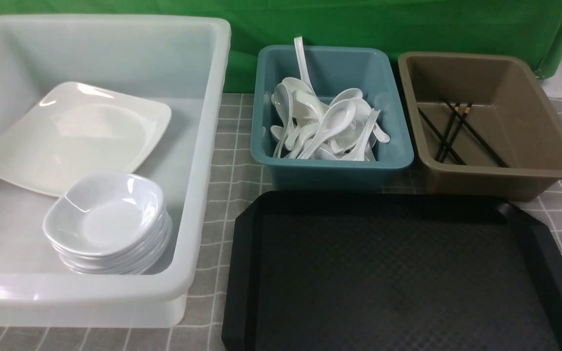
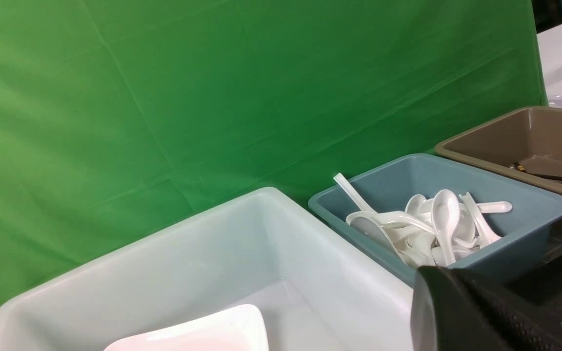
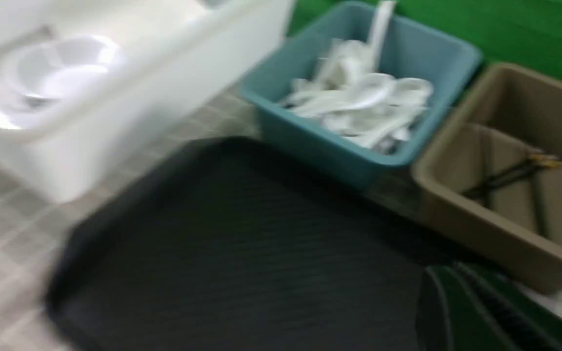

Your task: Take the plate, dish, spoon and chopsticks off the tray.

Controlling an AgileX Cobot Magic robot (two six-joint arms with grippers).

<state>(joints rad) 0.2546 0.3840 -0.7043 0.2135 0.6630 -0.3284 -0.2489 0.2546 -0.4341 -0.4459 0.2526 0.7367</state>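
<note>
The black tray (image 1: 398, 273) lies at the front right with nothing on it, and it also fills the blurred right wrist view as the tray (image 3: 242, 253). The large white plate (image 1: 73, 134) leans inside the white tub. A stack of small dishes (image 1: 108, 222) stands in front of it. Several white spoons (image 1: 327, 129) are piled in the teal bin. Black chopsticks (image 1: 451, 131) lie crossed in the brown bin. My left gripper (image 2: 449, 287) is shut and holds nothing; a dark bit of it shows at the front view's left edge. My right gripper (image 3: 449, 287) is shut and holds nothing.
The white tub (image 1: 203, 161) stands at the left, the teal bin (image 1: 334, 168) in the middle back, the brown bin (image 1: 544, 141) at the back right. A grey chequered cloth (image 1: 227, 161) covers the table. A green backdrop (image 1: 359, 24) closes the far side.
</note>
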